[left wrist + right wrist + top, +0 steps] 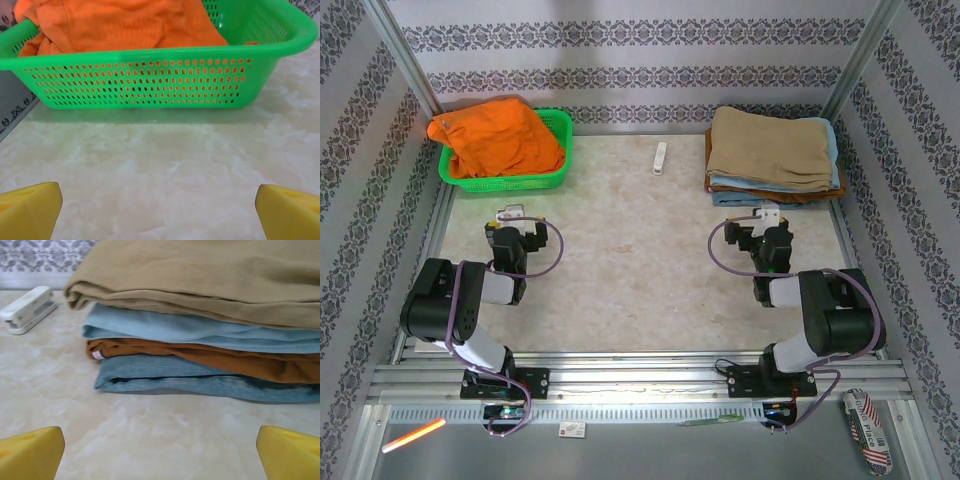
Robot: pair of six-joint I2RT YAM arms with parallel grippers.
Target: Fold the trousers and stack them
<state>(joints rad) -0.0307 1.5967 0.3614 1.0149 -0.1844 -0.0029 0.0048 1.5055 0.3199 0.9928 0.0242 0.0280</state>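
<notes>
One basket (506, 183) holds orange garment (496, 140); trousers (770, 146) stacked

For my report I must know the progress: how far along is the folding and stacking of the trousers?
Done, it seems: the trousers lie folded on top of the light-blue cloth. In hand: nothing; the left gripper and the right gripper stand open and empty. Left: perhaps the orange garment, which lies crumpled in the green basket.
</notes>
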